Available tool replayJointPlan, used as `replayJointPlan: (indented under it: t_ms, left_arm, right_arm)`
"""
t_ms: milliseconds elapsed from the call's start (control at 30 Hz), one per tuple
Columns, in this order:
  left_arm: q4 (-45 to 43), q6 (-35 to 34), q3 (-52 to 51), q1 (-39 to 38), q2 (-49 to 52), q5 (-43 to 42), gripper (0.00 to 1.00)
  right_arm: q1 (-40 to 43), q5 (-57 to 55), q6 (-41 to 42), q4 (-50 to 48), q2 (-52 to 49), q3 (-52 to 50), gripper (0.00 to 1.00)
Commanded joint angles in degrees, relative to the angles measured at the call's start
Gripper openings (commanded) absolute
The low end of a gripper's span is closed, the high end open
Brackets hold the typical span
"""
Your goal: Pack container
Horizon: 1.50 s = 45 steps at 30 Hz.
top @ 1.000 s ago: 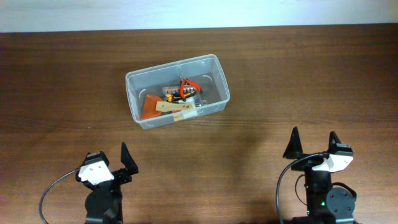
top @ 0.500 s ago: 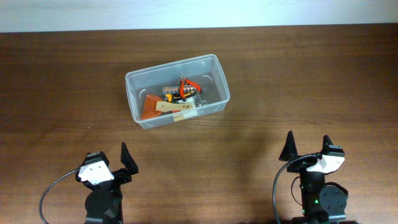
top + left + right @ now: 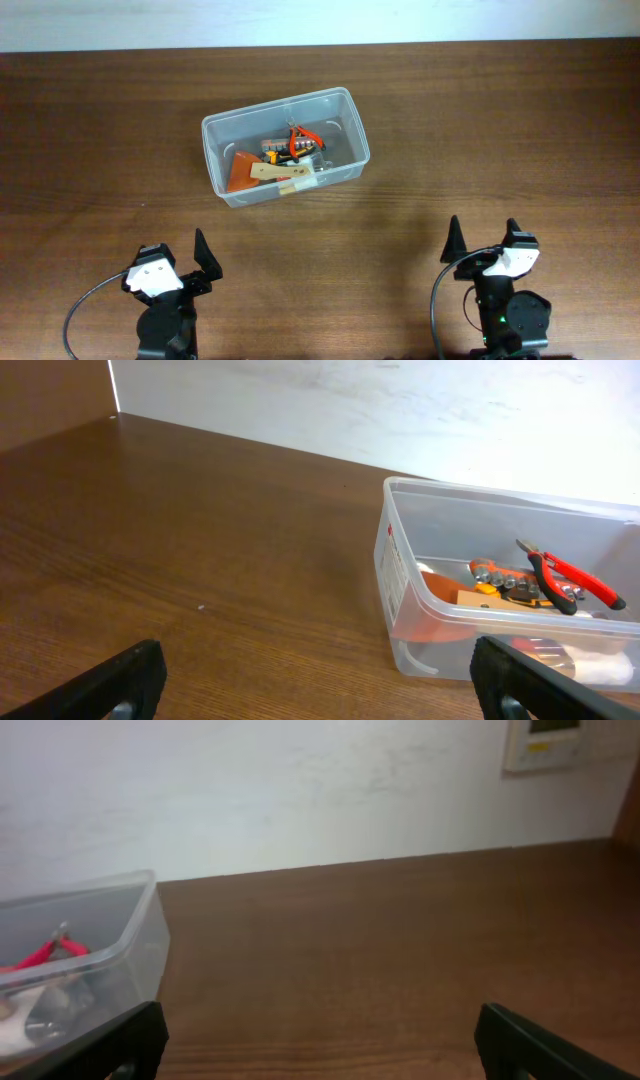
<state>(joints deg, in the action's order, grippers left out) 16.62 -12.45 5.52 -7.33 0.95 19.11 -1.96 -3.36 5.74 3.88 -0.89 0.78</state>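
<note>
The clear plastic container [image 3: 222, 132] sits on the brown table, left of centre toward the back. Inside lie red-handled pliers [image 3: 303, 141], an orange scraper [image 3: 241, 170], a wooden-handled tool [image 3: 280, 172] and small bits. It also shows in the left wrist view [image 3: 400, 575] with the pliers [image 3: 575, 575], and in the right wrist view [image 3: 140, 935]. My left gripper [image 3: 184, 262] is open and empty near the front left edge. My right gripper [image 3: 485, 240] is open and empty near the front right edge. Both are well apart from the container.
The wooden table [image 3: 480, 120] stretches bare around the container. A white wall [image 3: 300, 790] runs behind the table's far edge, with a small white wall panel [image 3: 545, 742] at the upper right in the right wrist view.
My right gripper has drawn back toward the front edge and shifted left. The left arm and the container have not moved.
</note>
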Motion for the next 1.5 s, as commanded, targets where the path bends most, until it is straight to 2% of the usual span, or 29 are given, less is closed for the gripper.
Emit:
replayJointPlan:
  t_ms: [0, 1467]
  left_arm:
    - [0.09, 0.5, -0.2, -0.17, -0.26, 0.2, 0.99]
    - [0.09, 0.5, -0.2, -0.17, -0.26, 0.2, 0.99]
  right_arm:
    - [-0.26, 1.9, -4.04, -0.07, 0.68, -0.46, 0.99]
    - [-0.26, 1.86, -4.9, 0.59, 0.63, -0.46, 0.99]
